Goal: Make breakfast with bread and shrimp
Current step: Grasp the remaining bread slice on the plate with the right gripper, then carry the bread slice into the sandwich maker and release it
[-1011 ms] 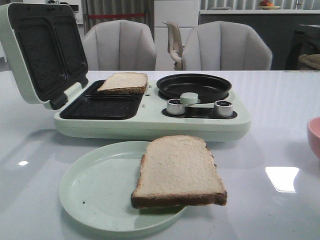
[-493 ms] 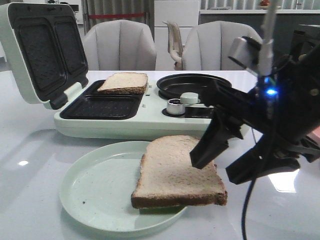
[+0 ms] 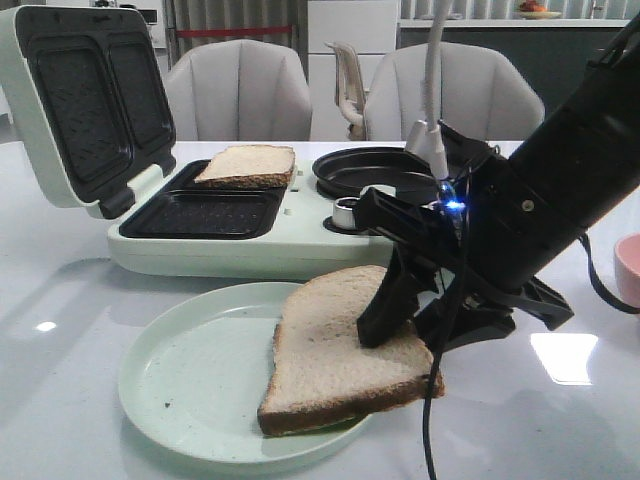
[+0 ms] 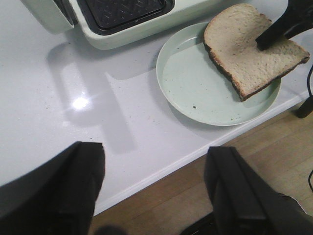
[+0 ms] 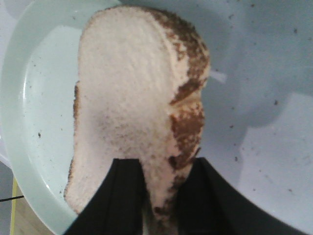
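Observation:
One bread slice (image 3: 325,350) (image 5: 127,88) (image 4: 244,44) lies on the pale green plate (image 3: 190,370) (image 5: 34,98) (image 4: 190,83), its right edge tipped up off the rim. My right gripper (image 3: 405,335) (image 5: 161,169) is shut on that edge, one finger on top and one underneath. The other bread slice (image 3: 248,163) rests in the back left well of the open sandwich maker (image 3: 300,245). My left gripper (image 4: 154,161) hangs open and empty over the table's front edge, away from the plate. The shrimp is out of view.
The sandwich maker's raised lid (image 3: 80,100) stands at the far left, with its round black pan (image 3: 360,170) to the right. A pink bowl (image 3: 630,270) sits at the right edge of the table. Grey chairs (image 3: 240,90) stand behind the table.
My right arm came in from the right, reached the plate and closed on the slice's right edge. That edge has lifted and the slice has shifted slightly left.

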Tool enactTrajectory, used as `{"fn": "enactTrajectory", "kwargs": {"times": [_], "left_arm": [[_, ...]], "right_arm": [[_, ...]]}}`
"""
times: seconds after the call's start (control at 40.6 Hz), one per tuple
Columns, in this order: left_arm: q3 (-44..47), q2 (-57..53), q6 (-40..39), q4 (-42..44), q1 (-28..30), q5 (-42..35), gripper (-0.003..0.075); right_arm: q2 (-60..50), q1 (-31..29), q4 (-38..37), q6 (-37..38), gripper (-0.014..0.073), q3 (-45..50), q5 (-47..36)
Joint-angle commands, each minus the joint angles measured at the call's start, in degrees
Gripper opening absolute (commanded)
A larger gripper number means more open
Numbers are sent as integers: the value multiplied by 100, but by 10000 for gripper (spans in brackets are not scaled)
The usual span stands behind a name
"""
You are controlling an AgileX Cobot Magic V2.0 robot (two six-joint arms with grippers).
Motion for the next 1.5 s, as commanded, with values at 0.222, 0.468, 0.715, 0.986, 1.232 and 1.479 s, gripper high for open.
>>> {"fn": "enactTrajectory", "kwargs": {"times": [0.222,0.468,0.715,0.986,1.232,1.479], "left_arm": [[-149,13,-5,124,-28,-377,492],[-149,13,-5,124,-28,-377,492],[-149,13,-5,124,-28,-377,492],[-149,13,-5,124,-28,-377,492],[-149,13,-5,124,-28,-377,492],[-149,13,-5,339,-28,-377,492]], "right_arm": [[-915,-13,55,-105,64,-151,408],[-1482,31,213,-112,42,-665,874],[-921,426,562,-128,42,-1570,-520],[348,572,982,-128,42,-2902,-936],[1392,572,1086,-128,106,-4078,-793],[1808,566,1227,-128,389,-4402,-789]]}}
